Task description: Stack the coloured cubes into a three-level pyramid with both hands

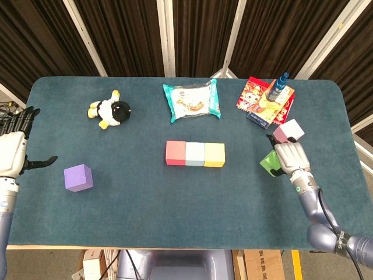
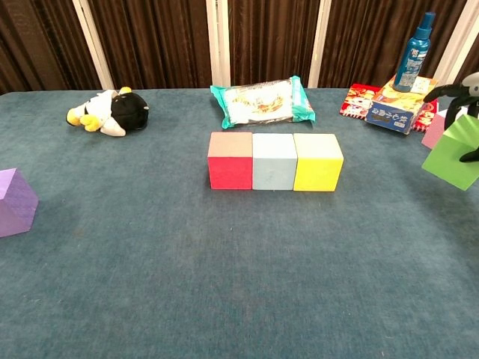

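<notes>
A row of three cubes lies mid-table: red (image 1: 175, 153) (image 2: 230, 160), pale blue (image 1: 194, 154) (image 2: 274, 161) and yellow (image 1: 214, 154) (image 2: 317, 161). My right hand (image 1: 289, 156) (image 2: 464, 97) holds a green cube (image 1: 269, 163) (image 2: 453, 156) lifted off the cloth, right of the row. A pink cube (image 1: 287, 130) (image 2: 433, 132) sits just behind it, mostly hidden in the chest view. A purple cube (image 1: 78, 178) (image 2: 15, 202) lies at the left. My left hand (image 1: 14, 151) hovers open at the table's left edge, apart from the purple cube.
A plush penguin (image 1: 109, 109) lies at the back left. A teal snack bag (image 1: 192, 100) sits behind the row. A blue spray bottle (image 1: 278, 87) stands on boxes (image 1: 263, 102) at the back right. The blue cloth table (image 1: 151, 210) ends close to both hands.
</notes>
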You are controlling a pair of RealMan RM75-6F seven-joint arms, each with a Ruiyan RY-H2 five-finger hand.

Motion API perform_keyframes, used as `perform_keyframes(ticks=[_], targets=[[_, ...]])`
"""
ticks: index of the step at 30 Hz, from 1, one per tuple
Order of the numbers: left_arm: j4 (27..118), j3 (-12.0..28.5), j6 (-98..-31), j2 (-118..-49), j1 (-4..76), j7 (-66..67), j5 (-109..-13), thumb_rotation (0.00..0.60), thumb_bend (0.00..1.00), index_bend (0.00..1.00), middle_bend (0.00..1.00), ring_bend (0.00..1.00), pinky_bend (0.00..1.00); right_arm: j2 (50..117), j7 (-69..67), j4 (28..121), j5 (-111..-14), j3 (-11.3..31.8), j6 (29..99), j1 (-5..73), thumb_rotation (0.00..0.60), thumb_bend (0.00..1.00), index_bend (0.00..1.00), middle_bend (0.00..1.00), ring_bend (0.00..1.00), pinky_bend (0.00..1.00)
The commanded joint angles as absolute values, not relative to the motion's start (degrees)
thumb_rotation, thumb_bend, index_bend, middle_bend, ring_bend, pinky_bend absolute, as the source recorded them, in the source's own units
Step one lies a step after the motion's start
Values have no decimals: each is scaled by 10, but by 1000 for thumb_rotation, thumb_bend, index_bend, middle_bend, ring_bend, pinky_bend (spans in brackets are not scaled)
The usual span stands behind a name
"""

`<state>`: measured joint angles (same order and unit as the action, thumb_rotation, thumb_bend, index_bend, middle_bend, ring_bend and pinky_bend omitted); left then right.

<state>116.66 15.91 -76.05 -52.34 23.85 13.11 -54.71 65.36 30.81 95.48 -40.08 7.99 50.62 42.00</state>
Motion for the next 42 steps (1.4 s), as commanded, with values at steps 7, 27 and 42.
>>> perform_keyframes(ticks=[7,27,42], targets=[[1165,158,-759,-525,240,133,-547,600,75,0,0,0,2,663,281,926,-468,64,465,432,600,266,0,448,378,147],[1163,160,-761,-529,240,136,-538,600,75,0,0,0,2,694,232,850,-588,37,412,452,600,266,0,361,239,147],[1162,158,-759,-532,242,139,-537,600,75,0,0,0,3,678,196,957,-428,67,471,430,600,266,0,85,99,35]])
